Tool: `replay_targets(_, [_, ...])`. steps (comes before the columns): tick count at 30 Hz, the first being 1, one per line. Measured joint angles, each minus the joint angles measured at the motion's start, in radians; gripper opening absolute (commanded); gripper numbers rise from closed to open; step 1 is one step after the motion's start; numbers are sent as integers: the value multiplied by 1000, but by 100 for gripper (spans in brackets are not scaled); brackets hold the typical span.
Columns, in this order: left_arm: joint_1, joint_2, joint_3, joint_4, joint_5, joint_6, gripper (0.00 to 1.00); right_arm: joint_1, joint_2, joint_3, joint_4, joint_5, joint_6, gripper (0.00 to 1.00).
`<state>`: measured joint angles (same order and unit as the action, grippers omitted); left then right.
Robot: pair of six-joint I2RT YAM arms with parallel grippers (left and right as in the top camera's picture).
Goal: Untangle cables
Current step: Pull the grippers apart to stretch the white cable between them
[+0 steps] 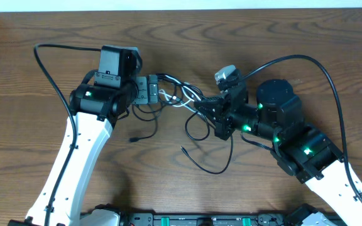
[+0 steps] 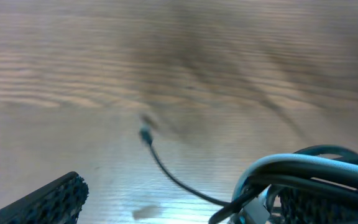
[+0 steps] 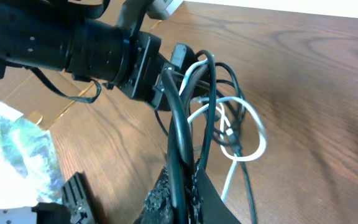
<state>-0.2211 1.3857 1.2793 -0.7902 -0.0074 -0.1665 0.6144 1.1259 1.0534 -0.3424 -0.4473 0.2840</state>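
Your right fingers (image 3: 180,186) are clamping shut on the black cables (image 3: 178,124), which are running from them toward your left fingers (image 1: 153,91). Those are standing wide open, with a bundle of strands draping over one of them. The white cable (image 3: 260,126) is looping just beside the right fingers. Slack black loops (image 1: 201,130) are hanging in the air near the right fingers. One plug (image 2: 145,134) is dangling ahead of the left fingers.

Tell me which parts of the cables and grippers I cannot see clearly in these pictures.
1. Overhead: the right gripper covers its own grip point on the cables.
2. Left wrist: the view is blurred; the plug type is unreadable.
3. Right wrist: the white cable goes out of sight near the bottom edge; its end is unseen.
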Motion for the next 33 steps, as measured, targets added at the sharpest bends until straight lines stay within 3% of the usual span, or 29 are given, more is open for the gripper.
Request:
replay_targets(9, [-2,-2,0,-78,-227,-59,98,-16,0,0,-61,-27,-1,1])
replay_targets(17, [80,-9,0,-111,-235,-75,98,-105,-9,-1,-139,-62,-3,1])
replay_targets(23, [228,-3,0,-137,-337,-91,98,-208,-104,-1,-183,-66,-8,1])
replay_targets(29, [249,-3,0,-146,-310,-93,98,-266,-119,-1,-198,-77,-11,1])
replay_targets(30, [251,-3,0,-146,-295,-93,96,-269,-119,-1,-198,-77,-11,1])
replay_targets(33, [257,-3,0,-134,-246,-88,69,-274,-119,-1,-200,-76,-14,2])
